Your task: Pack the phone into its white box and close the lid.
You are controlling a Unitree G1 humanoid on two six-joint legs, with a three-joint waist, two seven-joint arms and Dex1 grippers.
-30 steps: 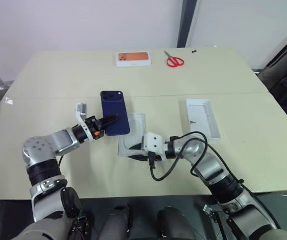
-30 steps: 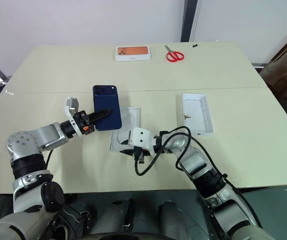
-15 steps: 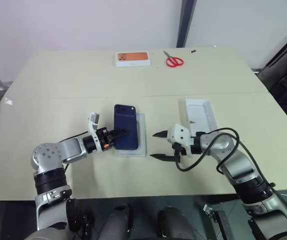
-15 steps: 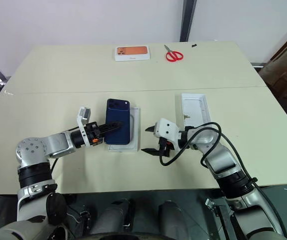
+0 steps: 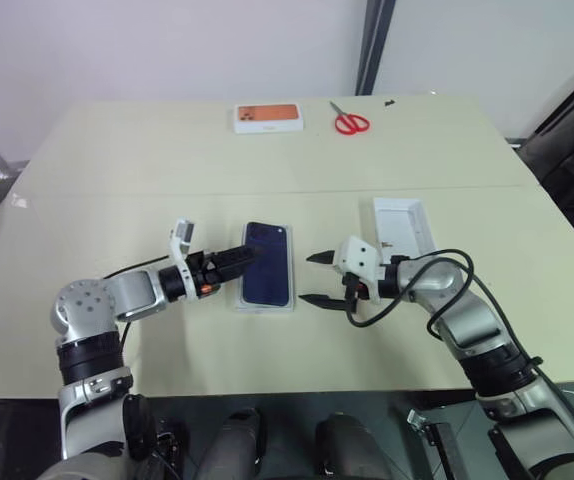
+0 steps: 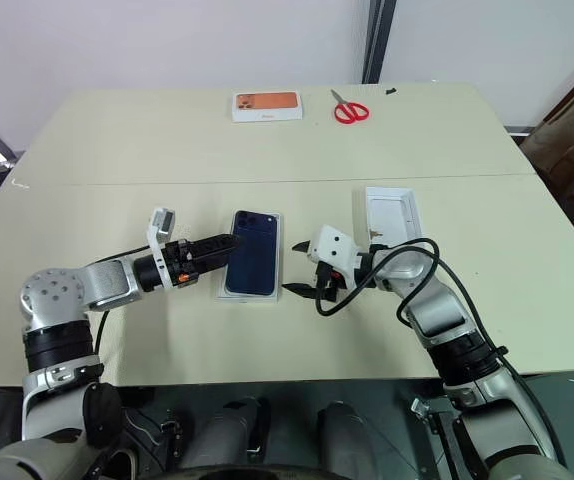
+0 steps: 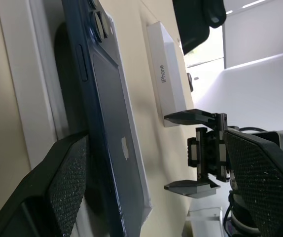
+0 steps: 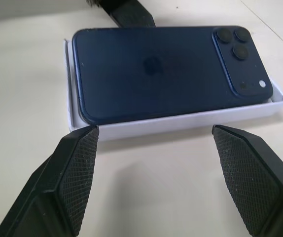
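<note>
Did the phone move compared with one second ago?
Yes. The phone went right and down into the white box, closer to the lid that stayed in place.

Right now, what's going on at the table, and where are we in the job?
The phone is lying back-up in the white box, camera end toward the far side of the table. The left gripper is open with its fingers at the phone's left edge, not clamped on it. The right gripper is open too, just right of the box and apart from it. The lid is off, lying open side up on the table to the right. Closing it is the step left.
</note>
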